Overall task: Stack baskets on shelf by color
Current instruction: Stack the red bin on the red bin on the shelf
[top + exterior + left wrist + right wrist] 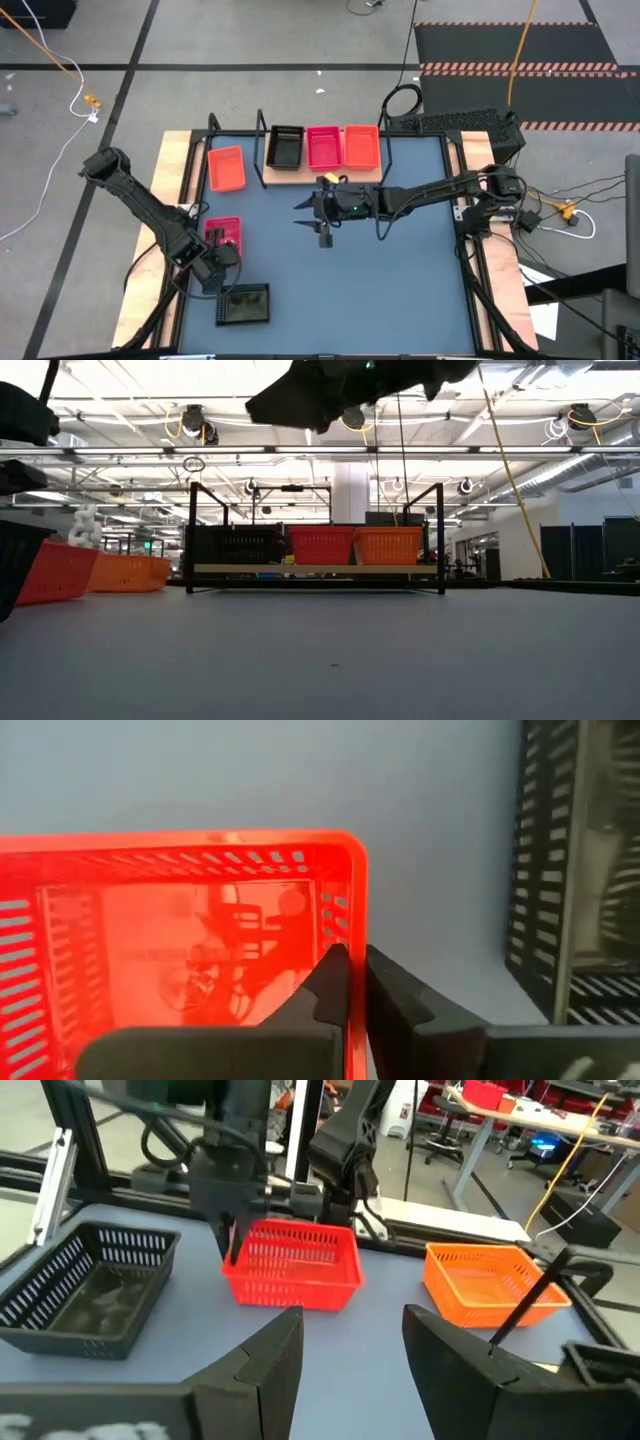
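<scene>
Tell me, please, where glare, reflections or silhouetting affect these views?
Left wrist view: the red basket floor mirrors the arm, while the left gripper clamps its wall. Low view: ceiling lights silhouette the right gripper. High view: even light.

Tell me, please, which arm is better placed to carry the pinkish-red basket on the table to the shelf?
Left. Its gripper is closed on the pinkish-red basket's wall, while the right gripper hangs open and empty above mid-table.

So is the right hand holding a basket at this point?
No: in the high view the right hand hangs open and empty over the bare blue table, clear of the three baskets on the shelf.
</scene>
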You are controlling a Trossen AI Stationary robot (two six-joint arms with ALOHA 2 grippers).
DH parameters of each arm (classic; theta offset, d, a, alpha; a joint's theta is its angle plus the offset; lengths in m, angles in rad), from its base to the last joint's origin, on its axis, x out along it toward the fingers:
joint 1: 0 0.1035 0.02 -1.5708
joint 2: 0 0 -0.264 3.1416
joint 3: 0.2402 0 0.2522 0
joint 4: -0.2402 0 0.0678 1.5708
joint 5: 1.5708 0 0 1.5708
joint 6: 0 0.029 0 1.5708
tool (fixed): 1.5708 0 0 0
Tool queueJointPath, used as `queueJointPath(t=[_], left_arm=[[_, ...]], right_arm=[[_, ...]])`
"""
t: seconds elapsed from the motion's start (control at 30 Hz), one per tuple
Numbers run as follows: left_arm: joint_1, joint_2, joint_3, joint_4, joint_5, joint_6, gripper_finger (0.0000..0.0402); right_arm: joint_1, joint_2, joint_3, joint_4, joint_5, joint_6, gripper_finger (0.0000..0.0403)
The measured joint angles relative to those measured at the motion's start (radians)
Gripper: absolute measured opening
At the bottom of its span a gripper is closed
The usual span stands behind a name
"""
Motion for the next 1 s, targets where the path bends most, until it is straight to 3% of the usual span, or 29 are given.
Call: queueJointPath(t=[0.1,0.23,0.43,0.7,1.0], left_arm=[[0.01,0.0,0.022,-0.012,0.006,-0.006,0.002],[0.053,0.0,0.141,-0.097,-0.011,0.055,0.0009],[0.158,0.0,0.389,-0.219,-0.181,0.291,0.0012],[0.437,0.117,0.679,-0.181,-0.388,0.682,0.0009],[0.753,0.351,0.855,0.081,-0.376,1.054,0.0009]], right_arm=[[0.007,-0.056,0.0,-0.066,0.023,0.005,0.0169],[0.04,-0.163,0.0,-0.22,0.157,0.008,0.0169],[0.118,-0.321,0.0,-0.449,0.37,0.076,0.0169],[0.226,-0.472,-0.084,-0.526,0.547,0.142,0.0169],[0.256,-0.616,-0.195,-0.516,0.712,0.209,0.0169]])
